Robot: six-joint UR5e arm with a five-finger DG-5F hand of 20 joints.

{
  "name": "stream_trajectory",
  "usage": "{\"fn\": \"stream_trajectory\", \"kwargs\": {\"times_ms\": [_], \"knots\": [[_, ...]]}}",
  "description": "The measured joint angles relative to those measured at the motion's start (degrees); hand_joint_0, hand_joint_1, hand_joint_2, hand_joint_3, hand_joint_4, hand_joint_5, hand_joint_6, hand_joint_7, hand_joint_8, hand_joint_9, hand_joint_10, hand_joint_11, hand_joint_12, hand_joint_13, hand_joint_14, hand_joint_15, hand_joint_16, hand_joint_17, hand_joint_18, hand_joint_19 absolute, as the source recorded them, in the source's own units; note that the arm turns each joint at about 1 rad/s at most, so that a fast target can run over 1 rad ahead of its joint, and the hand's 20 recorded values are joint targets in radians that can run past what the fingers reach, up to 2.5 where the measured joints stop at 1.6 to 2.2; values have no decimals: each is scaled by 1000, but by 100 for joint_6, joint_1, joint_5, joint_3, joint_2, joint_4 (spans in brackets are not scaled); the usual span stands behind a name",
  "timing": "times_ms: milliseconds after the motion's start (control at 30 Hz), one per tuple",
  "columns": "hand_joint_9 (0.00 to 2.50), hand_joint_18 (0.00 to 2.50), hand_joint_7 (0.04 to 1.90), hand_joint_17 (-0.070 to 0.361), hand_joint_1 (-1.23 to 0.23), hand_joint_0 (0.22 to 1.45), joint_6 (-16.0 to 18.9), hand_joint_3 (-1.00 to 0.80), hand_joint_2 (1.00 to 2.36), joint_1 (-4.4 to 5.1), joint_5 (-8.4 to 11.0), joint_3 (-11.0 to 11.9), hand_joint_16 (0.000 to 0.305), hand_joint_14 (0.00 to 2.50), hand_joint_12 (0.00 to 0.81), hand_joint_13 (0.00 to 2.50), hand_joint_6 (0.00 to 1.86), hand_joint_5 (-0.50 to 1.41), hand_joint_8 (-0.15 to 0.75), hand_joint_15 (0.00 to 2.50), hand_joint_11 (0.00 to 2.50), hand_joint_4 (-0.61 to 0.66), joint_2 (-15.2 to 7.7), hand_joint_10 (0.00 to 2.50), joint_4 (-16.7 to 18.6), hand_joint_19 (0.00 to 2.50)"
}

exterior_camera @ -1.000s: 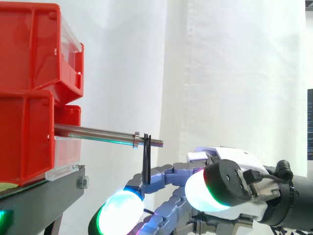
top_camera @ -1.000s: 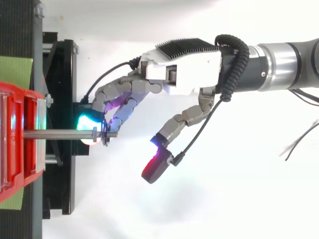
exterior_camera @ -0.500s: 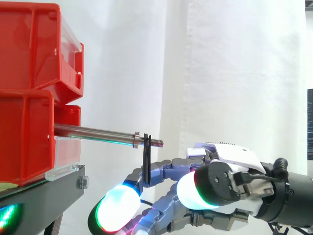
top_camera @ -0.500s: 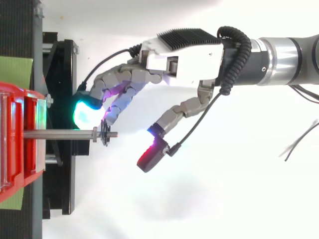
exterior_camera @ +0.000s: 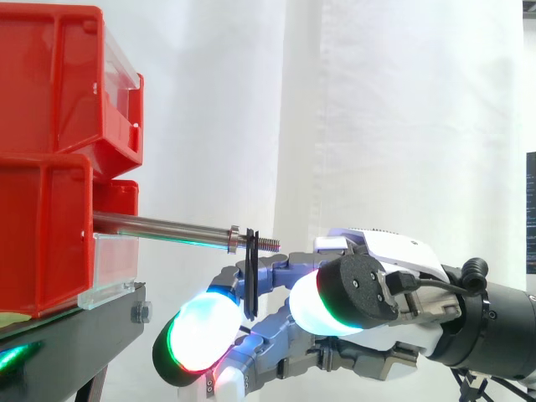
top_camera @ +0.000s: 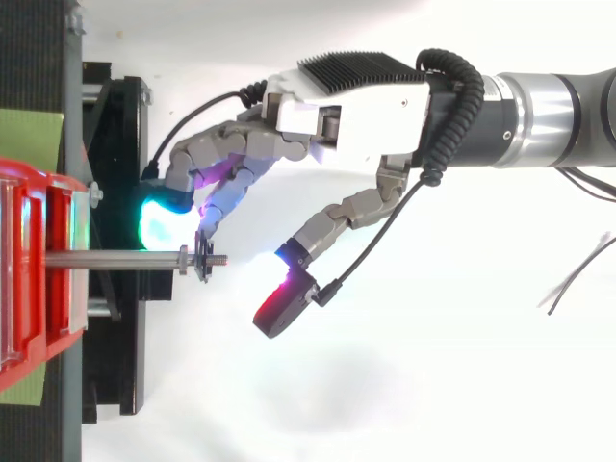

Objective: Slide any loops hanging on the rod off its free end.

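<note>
A steel rod [exterior_camera: 163, 227] sticks out level from the lower red bin [exterior_camera: 46, 239] toward the right, ending in a threaded tip [exterior_camera: 268, 244]. A thin black loop [exterior_camera: 251, 272] hangs from the rod just behind that tip, past a small nut; from above the loop [top_camera: 203, 262] shows edge-on. My hand [top_camera: 351, 111] reaches in from the right with fingers loosely curved beside and below the loop. One fingertip [top_camera: 159, 219] glows cyan close behind the loop, and the thumb [top_camera: 281, 303] stands apart on the rod's near side. Nothing is pinched.
Two red bins [exterior_camera: 59, 79] are stacked on a black stand [exterior_camera: 71, 339] at the left. A white curtain [exterior_camera: 394, 117] hangs behind. To the right of the rod's tip the space holds only my arm [top_camera: 549, 120].
The hand has crept left and slightly up toward the rod's end. Its thumb has swung in closer to the rod. The loop hangs where it was.
</note>
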Motion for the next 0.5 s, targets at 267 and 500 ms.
{"fn": "stream_trajectory", "kwargs": {"times_ms": [267, 500], "knots": [[904, 571, 1112, 63, -690, 607, 76, -493, 1000, 33, 61, 26, 28, 5, 295, 758, 503, -79, 290, 130, 192, 303, 0, 6, 0, 125], [906, 574, 1283, 63, -693, 618, 240, -456, 1004, 35, 78, 130, 28, 5, 298, 763, 501, -62, 291, 136, 202, 242, 3, 5, -125, 128]]}}
